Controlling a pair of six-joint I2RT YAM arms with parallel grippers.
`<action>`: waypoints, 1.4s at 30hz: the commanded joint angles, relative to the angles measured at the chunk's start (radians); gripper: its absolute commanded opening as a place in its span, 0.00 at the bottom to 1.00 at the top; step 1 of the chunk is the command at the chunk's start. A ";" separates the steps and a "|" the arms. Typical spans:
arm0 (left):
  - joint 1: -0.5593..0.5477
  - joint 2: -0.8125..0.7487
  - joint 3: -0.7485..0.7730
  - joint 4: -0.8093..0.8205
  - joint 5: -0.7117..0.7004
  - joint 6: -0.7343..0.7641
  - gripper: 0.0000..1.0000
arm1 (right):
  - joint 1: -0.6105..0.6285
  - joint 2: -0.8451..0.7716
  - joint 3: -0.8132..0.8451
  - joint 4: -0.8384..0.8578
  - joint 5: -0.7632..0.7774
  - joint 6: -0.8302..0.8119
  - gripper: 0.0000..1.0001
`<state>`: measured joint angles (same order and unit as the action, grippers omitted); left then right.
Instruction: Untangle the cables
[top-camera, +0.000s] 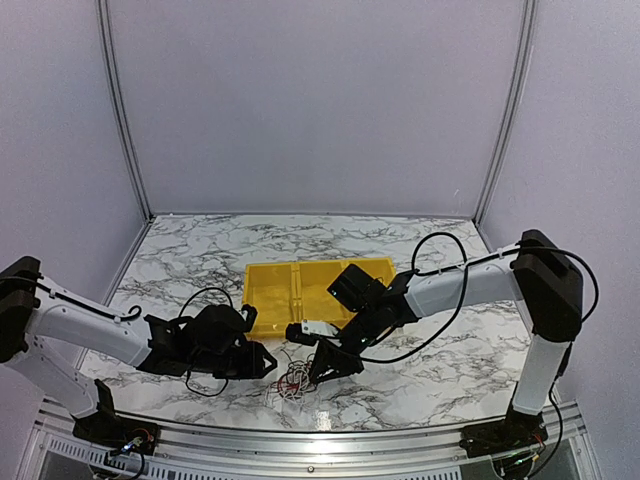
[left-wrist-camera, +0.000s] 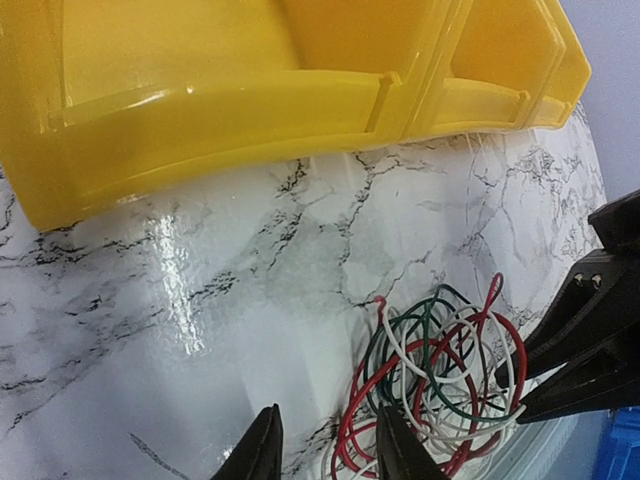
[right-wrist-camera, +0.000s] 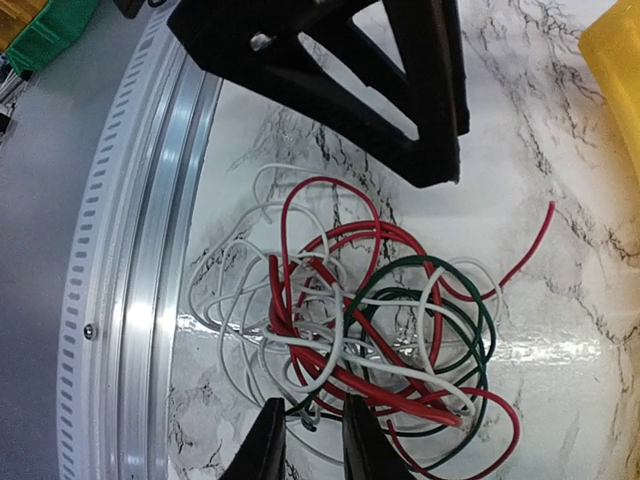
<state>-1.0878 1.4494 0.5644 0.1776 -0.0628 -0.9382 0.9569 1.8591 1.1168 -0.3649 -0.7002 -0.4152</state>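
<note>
The cables (top-camera: 293, 380) are a small tangle of thin red, white and dark green wires on the marble table, near its front edge and in front of the yellow bin (top-camera: 310, 290). My left gripper (top-camera: 262, 362) is just left of the tangle. In the left wrist view it (left-wrist-camera: 328, 450) is open and empty, with the cables (left-wrist-camera: 440, 380) just beyond its fingertips. My right gripper (top-camera: 325, 368) is at the tangle's right side. In the right wrist view it (right-wrist-camera: 313, 445) is narrowly open at the edge of the cables (right-wrist-camera: 360, 320), with a dark wire end at its tips.
An aluminium rail (right-wrist-camera: 130, 300) runs along the table's front edge right beside the tangle. The yellow bin (left-wrist-camera: 250, 110) has a divider and stands behind the cables. Each gripper is in the other's wrist view: the left gripper (right-wrist-camera: 370, 80), the right gripper (left-wrist-camera: 590, 340).
</note>
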 joint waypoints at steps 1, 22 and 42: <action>-0.009 0.025 -0.005 0.013 -0.020 0.009 0.34 | 0.008 0.019 0.034 0.003 -0.027 0.008 0.19; -0.058 -0.035 -0.017 0.010 -0.079 0.054 0.34 | 0.008 -0.025 0.036 -0.008 -0.056 -0.011 0.00; -0.233 0.027 0.085 0.157 -0.210 0.268 0.41 | -0.078 -0.088 0.024 -0.064 -0.126 0.001 0.00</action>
<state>-1.3132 1.4082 0.5770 0.2806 -0.2398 -0.7219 0.9031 1.7947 1.1213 -0.4065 -0.7799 -0.4179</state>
